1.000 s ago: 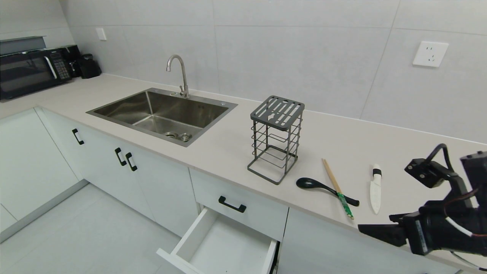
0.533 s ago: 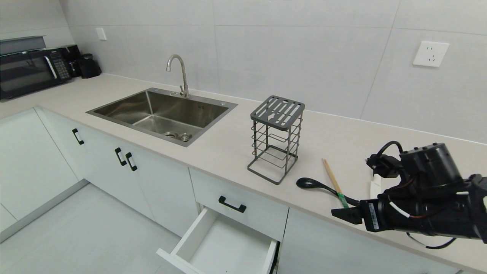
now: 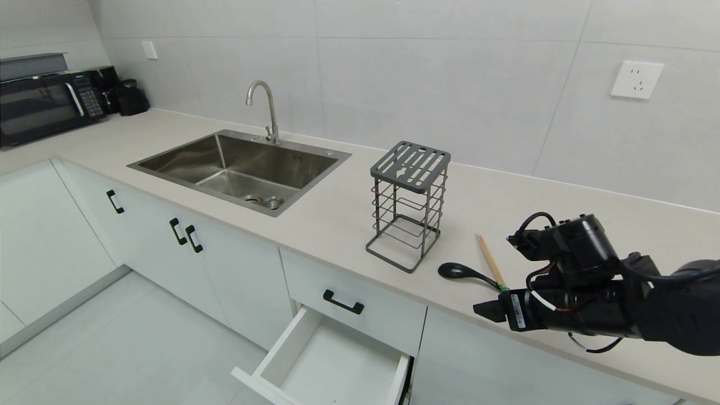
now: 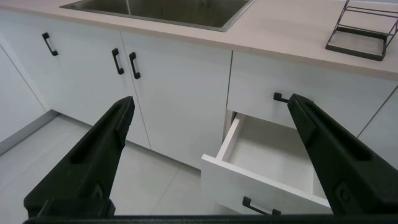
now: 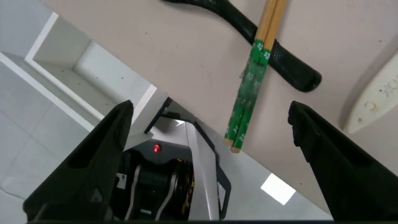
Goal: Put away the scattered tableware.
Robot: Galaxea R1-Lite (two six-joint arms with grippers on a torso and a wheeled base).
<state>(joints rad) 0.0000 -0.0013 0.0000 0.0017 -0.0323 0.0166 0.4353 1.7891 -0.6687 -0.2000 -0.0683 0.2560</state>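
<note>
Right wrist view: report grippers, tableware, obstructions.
Right gripper open at counter edge, beside chopsticks. Left gripper open, facing open drawer. Black spoon handle under chopsticks; white knife alongside.

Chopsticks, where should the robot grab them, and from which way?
Probably grip the chopsticks at their green ends, from above at a slant, jaws closing across the pair. They lie flat, side by side, and that end sits past the black spoon, near the counter edge.
</note>
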